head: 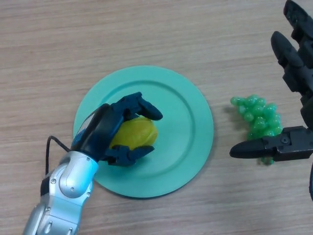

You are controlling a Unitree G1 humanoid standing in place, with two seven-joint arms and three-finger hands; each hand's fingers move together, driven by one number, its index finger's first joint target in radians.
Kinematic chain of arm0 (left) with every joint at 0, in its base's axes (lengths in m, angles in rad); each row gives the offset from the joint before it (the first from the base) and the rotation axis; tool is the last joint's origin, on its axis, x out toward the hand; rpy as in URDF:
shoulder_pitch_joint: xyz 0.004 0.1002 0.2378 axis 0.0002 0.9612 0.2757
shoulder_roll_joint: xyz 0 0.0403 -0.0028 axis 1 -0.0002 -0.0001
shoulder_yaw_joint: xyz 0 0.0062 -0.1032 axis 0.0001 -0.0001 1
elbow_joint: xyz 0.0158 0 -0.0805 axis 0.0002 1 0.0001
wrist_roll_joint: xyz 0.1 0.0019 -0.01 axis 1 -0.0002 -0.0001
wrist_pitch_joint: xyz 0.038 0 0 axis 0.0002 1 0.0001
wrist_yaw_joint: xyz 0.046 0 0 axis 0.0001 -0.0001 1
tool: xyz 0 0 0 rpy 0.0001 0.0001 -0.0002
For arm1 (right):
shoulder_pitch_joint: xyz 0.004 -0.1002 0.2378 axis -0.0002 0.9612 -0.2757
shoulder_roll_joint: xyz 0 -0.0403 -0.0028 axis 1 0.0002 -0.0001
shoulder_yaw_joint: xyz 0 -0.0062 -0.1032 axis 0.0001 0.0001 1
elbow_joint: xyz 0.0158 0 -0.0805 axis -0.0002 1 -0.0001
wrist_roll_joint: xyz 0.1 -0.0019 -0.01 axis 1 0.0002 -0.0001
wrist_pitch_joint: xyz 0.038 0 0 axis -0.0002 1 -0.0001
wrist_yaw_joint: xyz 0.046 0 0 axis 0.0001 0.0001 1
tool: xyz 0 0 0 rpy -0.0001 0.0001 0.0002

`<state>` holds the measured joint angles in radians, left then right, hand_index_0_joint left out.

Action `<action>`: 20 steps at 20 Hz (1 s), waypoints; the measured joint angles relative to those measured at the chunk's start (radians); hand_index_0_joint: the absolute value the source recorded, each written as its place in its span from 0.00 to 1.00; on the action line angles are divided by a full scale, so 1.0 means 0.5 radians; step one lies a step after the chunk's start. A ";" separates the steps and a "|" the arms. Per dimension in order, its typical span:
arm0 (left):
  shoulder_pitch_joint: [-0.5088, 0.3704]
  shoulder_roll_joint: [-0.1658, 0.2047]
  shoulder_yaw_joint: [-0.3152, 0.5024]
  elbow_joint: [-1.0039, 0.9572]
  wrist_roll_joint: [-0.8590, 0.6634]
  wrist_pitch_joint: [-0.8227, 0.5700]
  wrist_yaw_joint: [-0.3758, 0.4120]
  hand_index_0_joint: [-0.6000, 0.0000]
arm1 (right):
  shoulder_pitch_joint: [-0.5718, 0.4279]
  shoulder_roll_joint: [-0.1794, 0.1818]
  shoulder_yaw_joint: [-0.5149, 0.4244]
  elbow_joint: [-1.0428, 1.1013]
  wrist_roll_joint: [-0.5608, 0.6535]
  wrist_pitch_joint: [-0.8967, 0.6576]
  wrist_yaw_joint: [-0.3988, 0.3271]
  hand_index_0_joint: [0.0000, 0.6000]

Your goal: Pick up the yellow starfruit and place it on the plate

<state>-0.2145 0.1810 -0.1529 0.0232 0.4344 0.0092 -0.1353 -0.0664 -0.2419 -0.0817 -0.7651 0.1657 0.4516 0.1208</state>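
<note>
A yellow starfruit (pixel 138 133) sits over the left-centre of a round green plate (pixel 186 122). My left hand (pixel 105 128) comes in from the lower left and is shut on the starfruit, fingers curled over its top and thumb under its near side. Whether the fruit rests on the plate or hangs just above it cannot be told. My right hand (pixel 298 73) stands at the right edge, fingers straight and spread, thumb pointing left, holding nothing.
A bunch of green grapes (pixel 257 117) lies on the wooden table (pixel 146 29) to the right of the plate, just under my right hand's thumb.
</note>
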 measured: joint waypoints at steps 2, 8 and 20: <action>0.001 0.000 0.000 -0.003 0.138 -0.001 0.001 1.00 | -0.008 0.000 0.000 -0.009 0.000 0.000 0.000 0.00; 0.015 -0.004 0.058 -0.525 -0.297 0.072 0.037 1.00 | -0.037 0.001 0.022 0.010 -0.079 0.025 0.000 0.00; 0.313 0.169 0.639 -1.246 -1.600 0.558 0.154 1.00 | -0.092 0.008 0.082 0.102 -0.078 0.027 -0.005 0.00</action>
<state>-0.0580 0.2656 0.1664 -0.5998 -0.3655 0.2885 -0.0581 -0.1126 -0.2380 -0.0410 -0.7141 0.1267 0.4652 0.1183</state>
